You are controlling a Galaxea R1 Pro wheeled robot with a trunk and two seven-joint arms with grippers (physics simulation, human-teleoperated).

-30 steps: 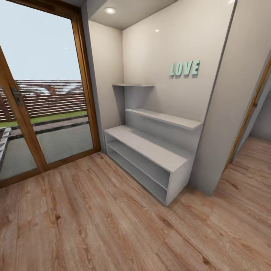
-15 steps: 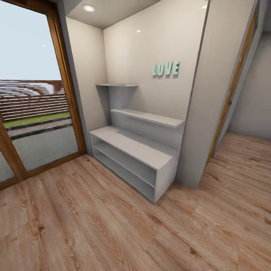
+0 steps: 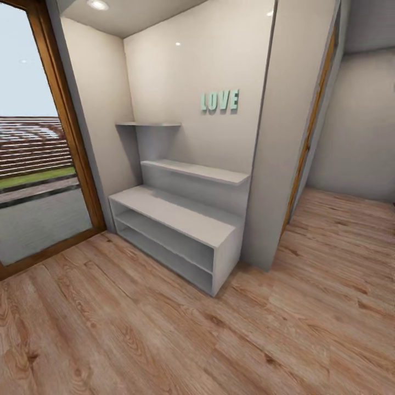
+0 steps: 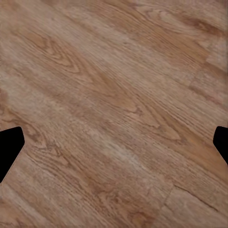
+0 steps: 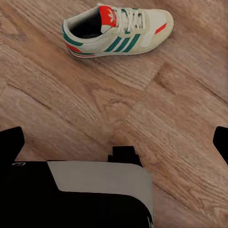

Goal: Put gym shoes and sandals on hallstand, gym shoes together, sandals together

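**A:** What is shown nearest, and which step is in hand?

**B:** Light brown wood-grain plank flooring (image 4: 114,114) is seen beneath the left gripper (image 4: 114,142), whose dark fingertips sit spread wide at the frame edges, nothing between them. The right gripper (image 5: 114,137) is likewise spread and empty. Beyond it, one cream-white lace-up sneaker with green side stripes and red-orange accents (image 5: 116,31) lies upright on the floor, well apart from the fingertips. A search-and-approach step is judged.

**A:** And farther off?

**B:** In the head view, the low pale grey-white hallstand with two open shelf rows (image 3: 170,211) stands against the wall, no shoes seen on it. Next, the right gripper would need lowering over the sneaker.
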